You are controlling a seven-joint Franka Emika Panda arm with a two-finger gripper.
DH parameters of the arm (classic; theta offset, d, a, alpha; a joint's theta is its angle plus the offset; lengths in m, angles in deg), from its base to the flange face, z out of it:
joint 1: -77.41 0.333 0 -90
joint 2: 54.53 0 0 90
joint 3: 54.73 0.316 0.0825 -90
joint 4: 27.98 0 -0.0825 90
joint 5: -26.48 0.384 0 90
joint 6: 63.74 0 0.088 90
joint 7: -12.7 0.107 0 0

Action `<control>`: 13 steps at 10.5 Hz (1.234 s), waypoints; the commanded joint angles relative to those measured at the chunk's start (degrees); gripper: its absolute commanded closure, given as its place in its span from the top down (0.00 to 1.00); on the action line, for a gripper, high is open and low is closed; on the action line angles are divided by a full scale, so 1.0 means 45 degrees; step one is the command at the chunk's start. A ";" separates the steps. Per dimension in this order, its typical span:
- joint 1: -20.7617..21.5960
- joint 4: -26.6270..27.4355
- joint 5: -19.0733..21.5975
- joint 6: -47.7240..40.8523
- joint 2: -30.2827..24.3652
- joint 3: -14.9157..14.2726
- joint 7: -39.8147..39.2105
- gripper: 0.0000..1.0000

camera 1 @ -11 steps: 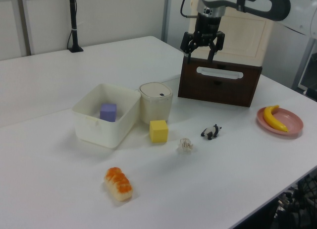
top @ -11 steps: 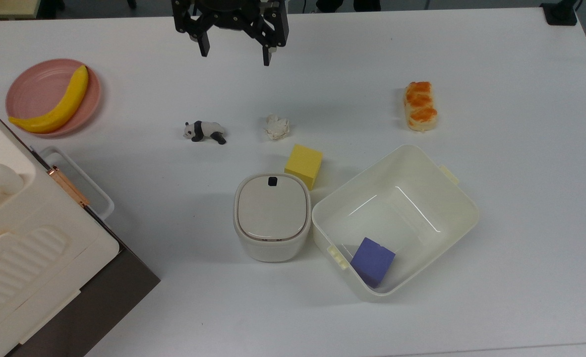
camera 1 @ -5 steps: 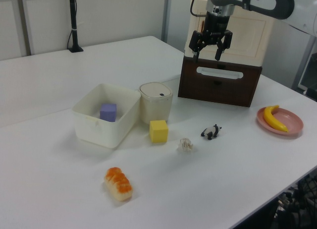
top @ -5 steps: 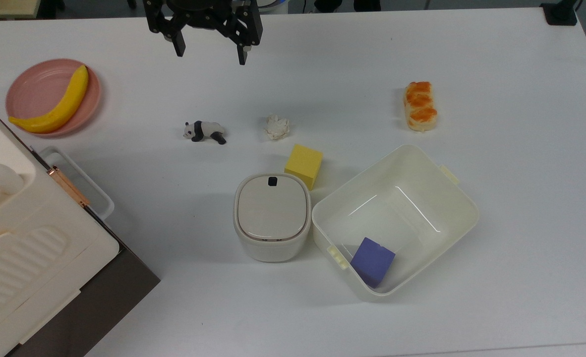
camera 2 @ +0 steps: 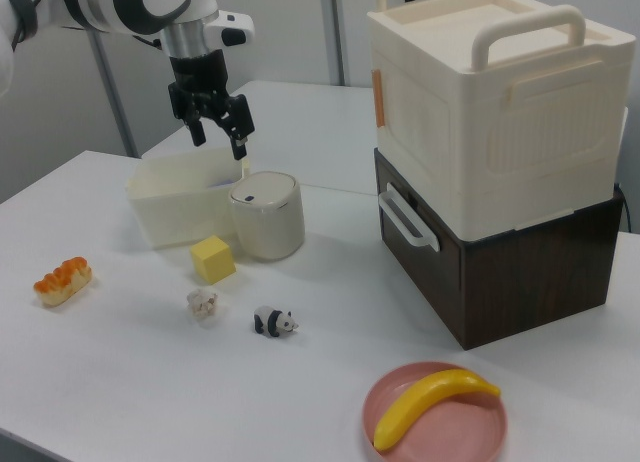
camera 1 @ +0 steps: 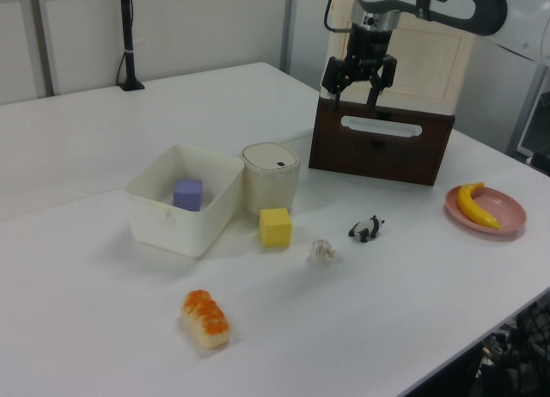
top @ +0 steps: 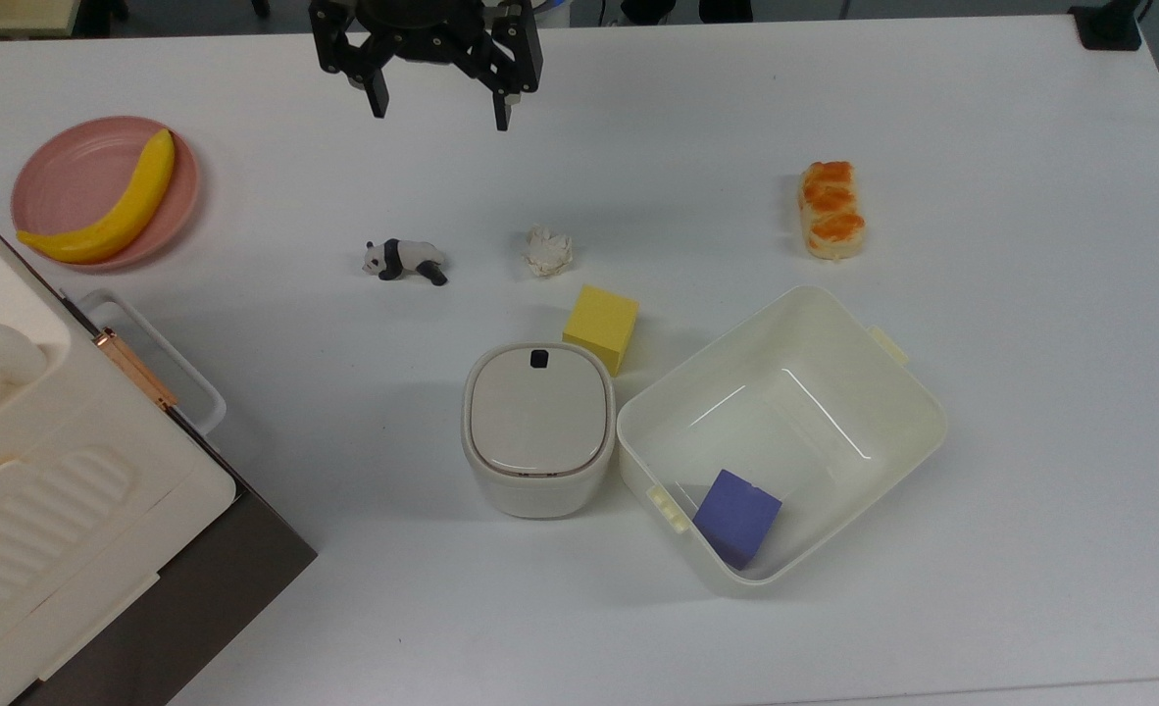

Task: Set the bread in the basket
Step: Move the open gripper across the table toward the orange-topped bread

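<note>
Orange-glazed bread on the table, well apart from the wide-spread, empty hand.

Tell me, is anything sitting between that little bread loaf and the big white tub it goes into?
Nothing visible does. The bread lies on bare table just beyond the basket rim, apart from it. A purple block sits in the basket's near corner, leaving most of the floor free.

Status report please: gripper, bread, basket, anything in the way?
Gripper high, jaws open, empty. Bread on the table, untouched, beside the basket. Purple cube inside the basket; room remains. Path clear.
</note>
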 commanded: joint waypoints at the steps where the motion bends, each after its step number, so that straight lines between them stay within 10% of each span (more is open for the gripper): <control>1: 0.0052 0.0319 0.0243 0.0116 -0.0302 -0.0058 -0.0480 1.00; 8: 0.0129 0.0572 0.0282 -0.0445 -0.0302 -0.0019 -0.1438 1.00; 13: 0.2566 0.0999 0.0516 -0.1017 -0.0263 0.0020 -0.1049 1.00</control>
